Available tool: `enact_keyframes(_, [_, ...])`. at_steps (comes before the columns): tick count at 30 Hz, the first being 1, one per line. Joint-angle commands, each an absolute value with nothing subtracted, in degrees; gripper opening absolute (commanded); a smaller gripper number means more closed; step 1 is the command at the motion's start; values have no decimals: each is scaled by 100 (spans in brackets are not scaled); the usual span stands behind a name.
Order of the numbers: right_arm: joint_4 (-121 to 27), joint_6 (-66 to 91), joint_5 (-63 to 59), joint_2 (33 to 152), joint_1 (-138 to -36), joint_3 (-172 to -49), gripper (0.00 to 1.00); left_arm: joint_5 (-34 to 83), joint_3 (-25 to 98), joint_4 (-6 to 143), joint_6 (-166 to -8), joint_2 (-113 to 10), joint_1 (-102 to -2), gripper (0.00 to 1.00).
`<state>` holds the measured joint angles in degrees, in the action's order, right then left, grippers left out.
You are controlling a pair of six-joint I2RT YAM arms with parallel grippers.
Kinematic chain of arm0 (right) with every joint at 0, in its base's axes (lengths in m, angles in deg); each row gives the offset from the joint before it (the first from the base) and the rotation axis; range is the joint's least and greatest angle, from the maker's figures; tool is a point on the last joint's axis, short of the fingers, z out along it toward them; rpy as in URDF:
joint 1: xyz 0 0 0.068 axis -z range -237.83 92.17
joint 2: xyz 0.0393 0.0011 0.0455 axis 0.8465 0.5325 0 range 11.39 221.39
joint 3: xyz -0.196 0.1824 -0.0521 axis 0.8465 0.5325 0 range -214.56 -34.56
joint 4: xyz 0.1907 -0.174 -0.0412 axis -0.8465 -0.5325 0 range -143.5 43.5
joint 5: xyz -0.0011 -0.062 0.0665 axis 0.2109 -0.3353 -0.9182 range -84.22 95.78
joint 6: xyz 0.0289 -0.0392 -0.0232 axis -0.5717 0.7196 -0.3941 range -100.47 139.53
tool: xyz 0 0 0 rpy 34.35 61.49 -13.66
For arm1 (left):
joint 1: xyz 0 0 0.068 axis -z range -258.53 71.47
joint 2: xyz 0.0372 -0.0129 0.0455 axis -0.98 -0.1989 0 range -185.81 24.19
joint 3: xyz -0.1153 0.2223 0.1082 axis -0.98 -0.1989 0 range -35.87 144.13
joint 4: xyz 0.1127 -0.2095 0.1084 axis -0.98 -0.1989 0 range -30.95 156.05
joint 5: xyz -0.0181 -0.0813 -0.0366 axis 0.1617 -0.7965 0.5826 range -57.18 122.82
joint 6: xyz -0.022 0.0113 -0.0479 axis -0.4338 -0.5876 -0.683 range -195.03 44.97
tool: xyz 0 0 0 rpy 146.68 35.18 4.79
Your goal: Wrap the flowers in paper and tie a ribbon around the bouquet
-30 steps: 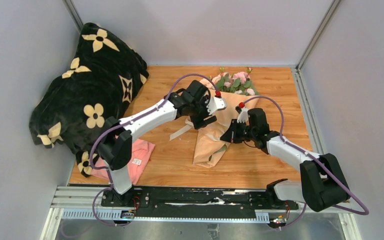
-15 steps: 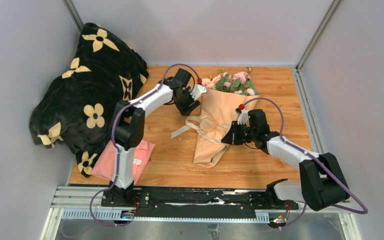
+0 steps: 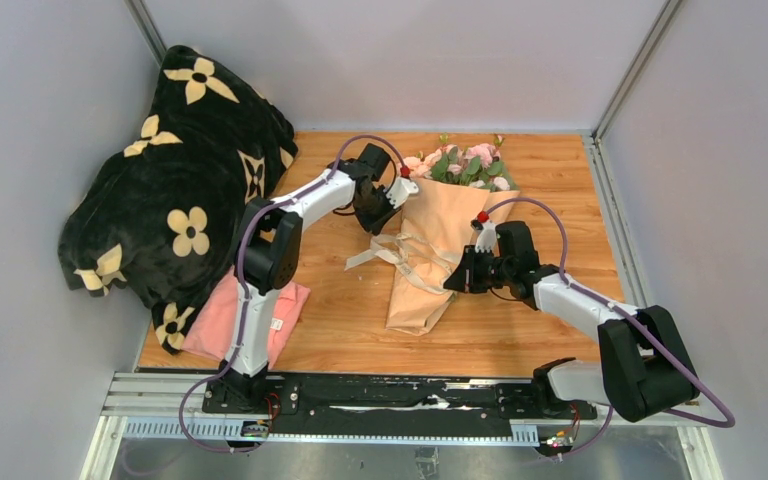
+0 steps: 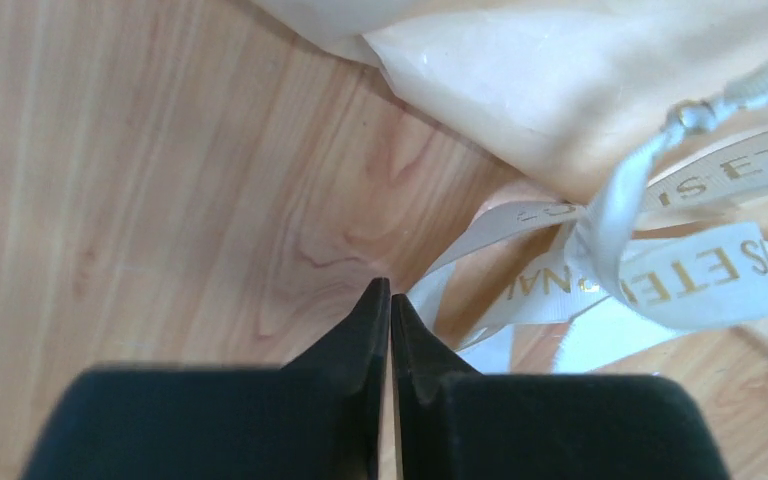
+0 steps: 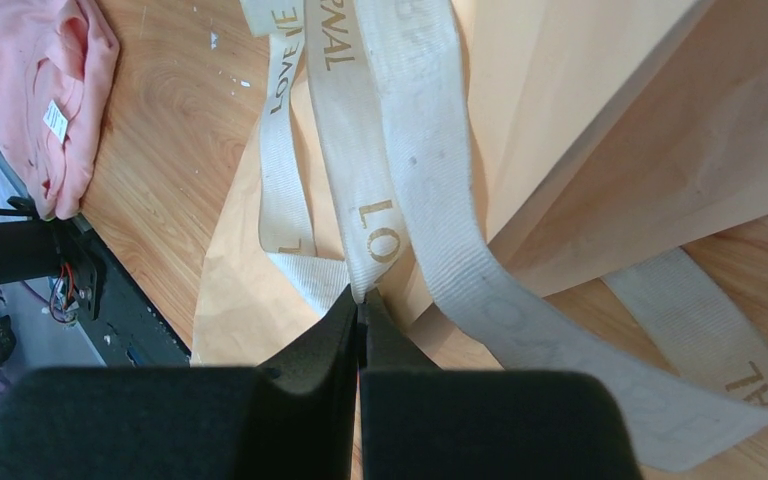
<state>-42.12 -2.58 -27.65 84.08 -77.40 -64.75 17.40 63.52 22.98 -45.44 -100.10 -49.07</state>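
- Two grippers, jaws together on both: right gripper (image 5: 360, 300) clamped the ribbon (image 5: 400, 150); left gripper (image 4: 390, 290) pinched shut just beside ribbon loops, hold unclear.
- Bouquet (image 3: 438, 235) lay mid table (image 3: 340, 320), flowers (image 3: 470, 165) at far end, ribbon crossing its paper (image 3: 415, 300).

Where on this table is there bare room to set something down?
Bare wood lies near the front between the pink cloth and the bouquet, and in the far right corner beside the flowers. Crowded: the ribbon loops left of the bouquet.
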Motion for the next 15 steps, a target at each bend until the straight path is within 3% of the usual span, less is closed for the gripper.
enact_keyframes(1, [-4486,-123,-2712,8322,-7664,-6491,0,1442,6357,1991,-4501,-10053,-4887,0])
enact_keyframes(15, [-4617,-1,-2683,8472,-7620,-6549,0,990,5382,2500,-4687,-8211,-4804,0])
